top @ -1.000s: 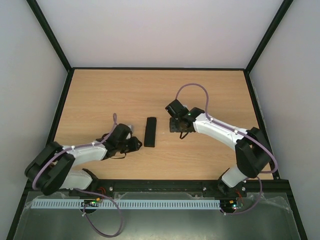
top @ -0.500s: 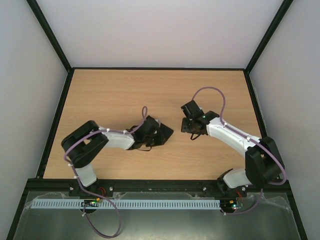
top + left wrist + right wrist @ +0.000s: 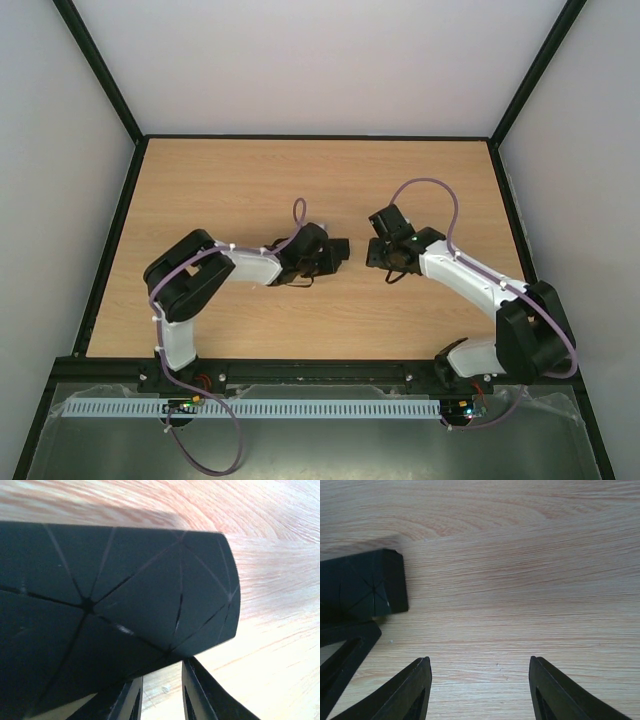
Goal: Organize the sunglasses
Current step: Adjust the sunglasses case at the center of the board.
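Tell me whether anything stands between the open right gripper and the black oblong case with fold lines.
Nothing visible does. Only bare wooden table separates the right gripper from the near end of the black oblong case, which the left gripper is beside. No sunglasses show in any view.

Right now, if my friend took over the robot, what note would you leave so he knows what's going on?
Left gripper: partly open against the black case, near the middle of the table. It's hard to tell whether the case is lifted off the wood.
Right gripper: open and empty, just right of the case's end.
The sunglasses: not seen in any view. I can't tell if they are inside the case.
Done: case turned.
Left: find out where the sunglasses are, then probably get them into the case and set it down tidily.
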